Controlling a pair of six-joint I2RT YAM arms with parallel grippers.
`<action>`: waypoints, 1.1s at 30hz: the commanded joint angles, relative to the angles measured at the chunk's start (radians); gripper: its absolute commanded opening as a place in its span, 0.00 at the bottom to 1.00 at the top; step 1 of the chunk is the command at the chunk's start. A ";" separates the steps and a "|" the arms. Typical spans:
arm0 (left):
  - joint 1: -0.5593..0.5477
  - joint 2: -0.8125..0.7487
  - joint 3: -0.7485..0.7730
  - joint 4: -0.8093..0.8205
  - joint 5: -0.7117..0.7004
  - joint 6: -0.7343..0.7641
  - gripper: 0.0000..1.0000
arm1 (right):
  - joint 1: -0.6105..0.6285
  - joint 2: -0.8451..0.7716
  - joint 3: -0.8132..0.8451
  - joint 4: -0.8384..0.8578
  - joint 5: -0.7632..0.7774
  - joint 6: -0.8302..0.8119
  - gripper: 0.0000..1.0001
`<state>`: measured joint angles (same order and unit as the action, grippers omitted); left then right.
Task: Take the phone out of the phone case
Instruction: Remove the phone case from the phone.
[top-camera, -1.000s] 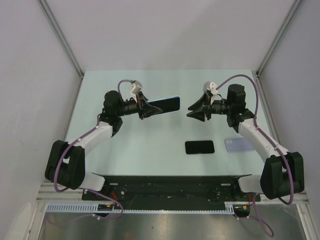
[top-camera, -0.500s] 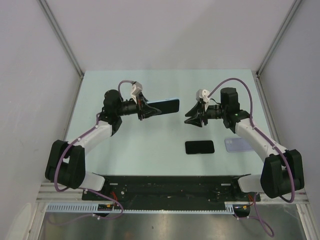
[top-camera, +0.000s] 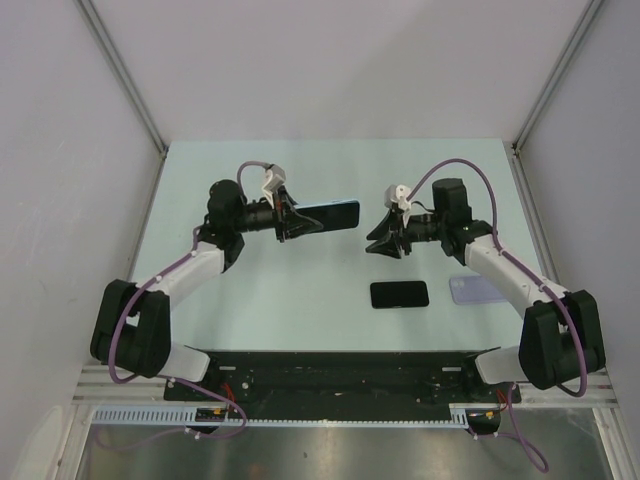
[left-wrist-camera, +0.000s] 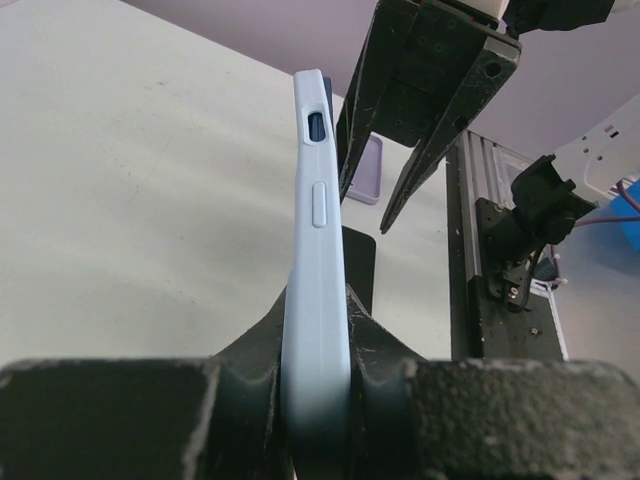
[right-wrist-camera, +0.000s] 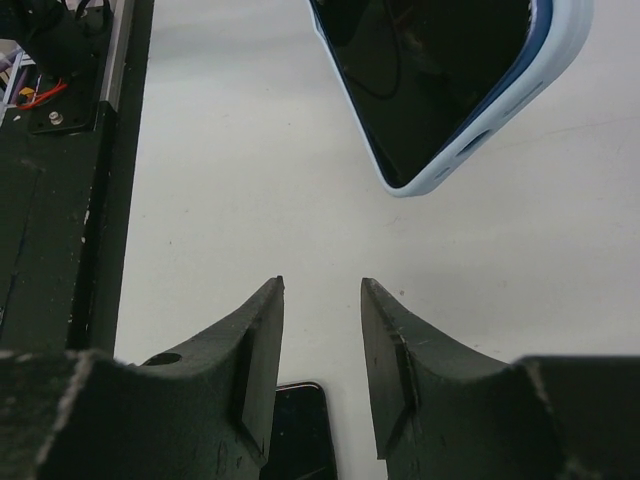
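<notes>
Both my arms (top-camera: 192, 268) wearing white shells, black joints bulging at elbows. Purple cables (top-camera: 457, 160) looping along each. White camera mounts (top-camera: 272, 180) perching on wrists. Right fingers (right-wrist-camera: 245, 370) showing matte black, tapered, scuffed; screw hole (right-wrist-camera: 162, 357) showing beside them.

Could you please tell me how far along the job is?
Done: a bare black phone and a lilac case lie apart on the table. In hand: the left gripper clamps the blue-cased phone aloft; the right gripper, jaws open, faces it without touching. Left: pulling that phone out.

Pale table (top-camera: 300, 290) carries black phone (top-camera: 399, 294), lilac case (top-camera: 475, 290).
</notes>
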<state>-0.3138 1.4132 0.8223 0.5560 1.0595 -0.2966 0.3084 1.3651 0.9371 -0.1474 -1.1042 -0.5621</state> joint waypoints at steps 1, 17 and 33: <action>-0.021 -0.008 0.024 0.055 0.071 -0.030 0.00 | 0.018 0.005 0.035 0.014 0.017 -0.019 0.41; -0.062 -0.031 0.006 0.071 0.137 -0.035 0.00 | -0.017 0.009 0.035 0.089 -0.139 0.110 0.39; -0.073 -0.002 0.005 0.088 0.138 -0.050 0.01 | 0.006 0.032 0.035 0.060 -0.203 0.079 0.32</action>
<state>-0.3798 1.4204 0.8173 0.5602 1.1641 -0.3256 0.3042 1.3952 0.9375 -0.0978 -1.2743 -0.4713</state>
